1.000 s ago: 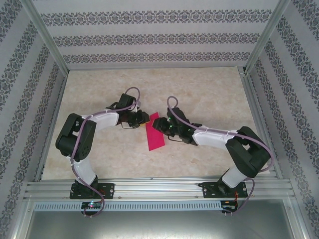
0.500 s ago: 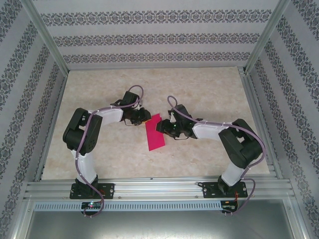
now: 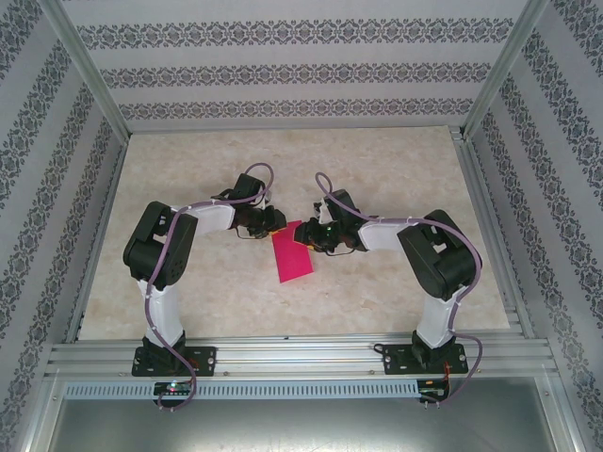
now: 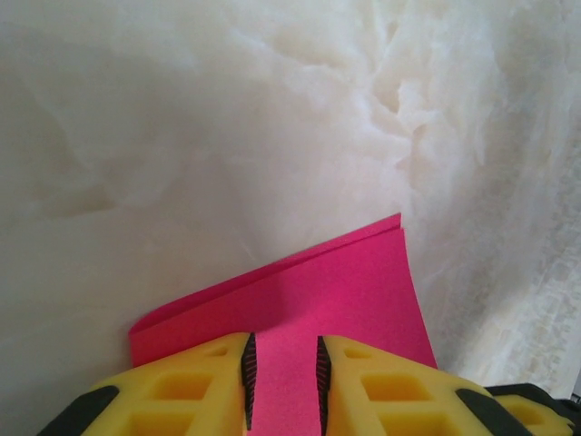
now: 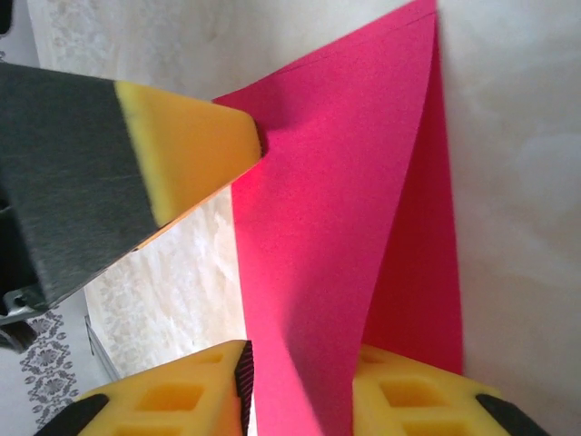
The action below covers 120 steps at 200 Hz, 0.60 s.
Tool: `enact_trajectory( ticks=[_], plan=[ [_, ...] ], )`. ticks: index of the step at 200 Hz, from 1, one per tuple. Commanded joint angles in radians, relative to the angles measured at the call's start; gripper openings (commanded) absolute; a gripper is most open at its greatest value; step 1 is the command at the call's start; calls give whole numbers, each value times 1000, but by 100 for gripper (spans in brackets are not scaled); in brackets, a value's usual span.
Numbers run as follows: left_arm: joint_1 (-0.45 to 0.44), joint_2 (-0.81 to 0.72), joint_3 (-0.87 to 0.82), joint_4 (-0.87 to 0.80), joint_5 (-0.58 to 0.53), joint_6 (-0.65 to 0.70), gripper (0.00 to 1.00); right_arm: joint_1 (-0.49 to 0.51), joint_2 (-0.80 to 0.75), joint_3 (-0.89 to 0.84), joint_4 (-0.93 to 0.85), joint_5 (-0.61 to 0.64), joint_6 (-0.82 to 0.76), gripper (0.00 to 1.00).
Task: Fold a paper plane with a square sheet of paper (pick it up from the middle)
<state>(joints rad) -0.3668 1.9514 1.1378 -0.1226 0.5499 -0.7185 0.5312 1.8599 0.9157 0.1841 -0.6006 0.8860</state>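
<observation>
Marble-look tabletop [image 3: 396,160]; square sheet of paper [image 3: 294,256], one flap raised. Left gripper [image 4: 283,354], right gripper [image 5: 302,359]: jaws narrowly parted astride it. Recommended: align edges before creasing.

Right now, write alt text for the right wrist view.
Pink paper with a diagonal fold runs up from between the parted yellow fingers of the right gripper. The left gripper touches its left edge with a yellow tip; a pale marbled table lies behind.

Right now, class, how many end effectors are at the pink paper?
2. The left end effector is at the far left corner of the paper; the right end effector is at its far right edge.
</observation>
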Motion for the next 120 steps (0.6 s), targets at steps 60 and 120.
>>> enact_trajectory(
  ticks=[60, 120],
  plan=[
    [-12, -274, -133, -10, -14, 120, 50, -10, -25, -80, 183, 70, 143, 5],
    [-114, -474, -254, -82, -153, 252, 56, 42, -168, -212, 217, 358, 255, 5]
  ],
)
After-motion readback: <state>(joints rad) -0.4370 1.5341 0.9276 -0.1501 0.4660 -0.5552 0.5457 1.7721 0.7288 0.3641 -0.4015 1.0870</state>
